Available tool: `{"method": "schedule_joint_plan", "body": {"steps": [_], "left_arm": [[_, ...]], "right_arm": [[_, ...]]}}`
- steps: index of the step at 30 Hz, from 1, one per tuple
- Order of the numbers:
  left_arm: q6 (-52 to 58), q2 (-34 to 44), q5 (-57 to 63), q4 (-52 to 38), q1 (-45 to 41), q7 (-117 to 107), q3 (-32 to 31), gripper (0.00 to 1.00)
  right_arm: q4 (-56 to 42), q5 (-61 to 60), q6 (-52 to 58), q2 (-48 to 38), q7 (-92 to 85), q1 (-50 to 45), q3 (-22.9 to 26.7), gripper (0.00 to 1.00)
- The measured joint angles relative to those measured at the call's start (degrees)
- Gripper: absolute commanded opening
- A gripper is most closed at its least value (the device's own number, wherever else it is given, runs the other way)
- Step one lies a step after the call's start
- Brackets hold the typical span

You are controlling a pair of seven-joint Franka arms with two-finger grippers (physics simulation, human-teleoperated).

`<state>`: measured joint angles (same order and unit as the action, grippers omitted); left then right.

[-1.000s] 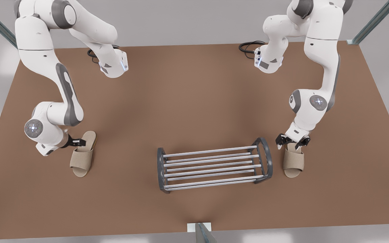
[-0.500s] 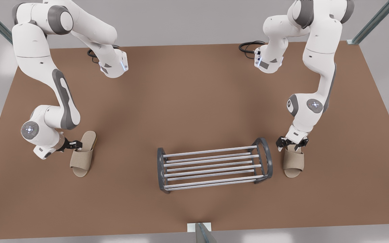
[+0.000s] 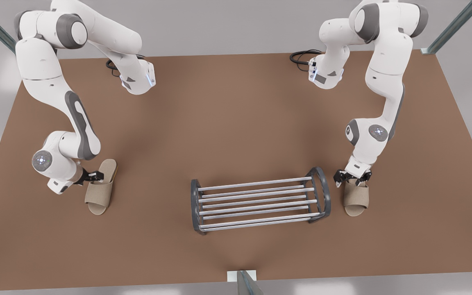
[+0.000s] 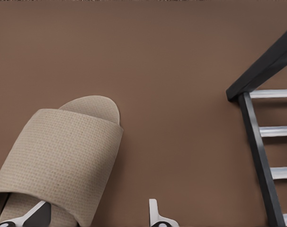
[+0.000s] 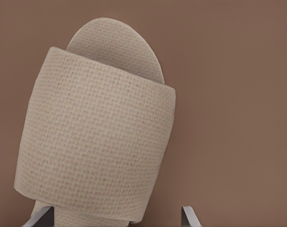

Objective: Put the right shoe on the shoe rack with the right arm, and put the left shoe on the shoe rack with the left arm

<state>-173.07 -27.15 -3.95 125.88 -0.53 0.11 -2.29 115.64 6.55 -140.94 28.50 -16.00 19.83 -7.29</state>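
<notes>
Awaiting shoes: shoe rack (image 3: 260, 198), bare, mid-tabletop (image 3: 236, 123)
Left gripper (image 3: 352, 177): spread wide astride left shoe (image 3: 356, 198), gripping nothing
Right gripper (image 3: 94, 177): likewise at right shoe (image 3: 100, 192)
Remaining: both grasps, both placements

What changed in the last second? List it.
The left gripper came lower, open, onto the heel of the left shoe; the right gripper barely shifted beside the right shoe. Both shoes and the shoe rack stayed put.

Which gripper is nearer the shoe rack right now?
Left. The left gripper is at the left shoe, just beside the shoe rack; the right gripper is at the right shoe, far from it.
</notes>
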Motion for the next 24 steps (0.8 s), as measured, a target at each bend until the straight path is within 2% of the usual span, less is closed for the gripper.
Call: {"method": "schedule_joint_plan", "body": {"steps": [15, 18, 19, 22, 23, 24], "left_arm": [[-0.3, -3.5, 0.1, -3.1, -0.1, -0.2, 0.0, 1.0], [-0.4, -4.2, 0.2, -3.5, -0.1, -0.3, 0.0, 1.0], [-0.4, -4.3, 0.2, -3.7, -0.1, -0.3, 0.0, 1.0], [-0.4, -4.3, 0.2, -3.8, -0.1, -0.3, -0.1, 0.76], [-0.4, -4.4, 0.2, -3.8, -0.1, -0.3, -0.1, 0.71], [-0.4, -4.4, 0.2, -3.8, -0.1, -0.3, -0.1, 0.7]], "right_arm": [[-1.5, -1.5, -2.0, 2.7, -1.4, -0.5, 0.0, 1.0], [-1.6, -1.6, -2.1, 2.9, -1.6, -0.6, 0.0, 0.97], [-1.6, -1.6, -2.2, 2.9, -1.6, -0.6, 0.0, 0.93], [-1.6, -1.7, -2.2, 2.9, -1.8, -0.6, 0.0, 0.8], [-1.6, -1.7, -2.2, 2.9, -2.0, -0.6, 0.0, 0.78], [-1.6, -1.8, -2.2, 2.9, -2.2, -0.6, 0.0, 0.74]]}}
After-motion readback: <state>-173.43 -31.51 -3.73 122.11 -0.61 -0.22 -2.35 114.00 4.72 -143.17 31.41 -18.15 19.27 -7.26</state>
